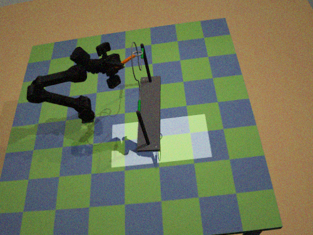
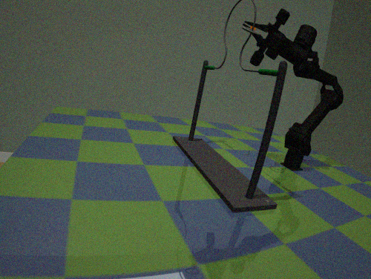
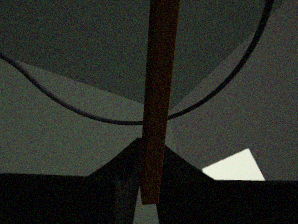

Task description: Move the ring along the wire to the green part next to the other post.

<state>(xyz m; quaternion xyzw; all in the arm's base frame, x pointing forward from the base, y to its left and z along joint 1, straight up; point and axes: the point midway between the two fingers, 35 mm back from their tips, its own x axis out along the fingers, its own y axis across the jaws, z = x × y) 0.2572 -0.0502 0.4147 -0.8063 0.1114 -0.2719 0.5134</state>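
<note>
My gripper is shut on the orange handle, high above the stand. The pale ring at the handle's far end is around the raised loop of the thin grey wire, as far as the top view shows; contact cannot be told. The ring is beyond the wrist view and is unclear in the exterior view. One green part is beside the nearer post to my gripper; the other green part is at the other post.
Two dark posts, one near my gripper and one farther off, rise from a dark base plate. The wire's grey loop stands above the posts, close in front of my fingers. The base plate stands on a green and blue checkered surface.
</note>
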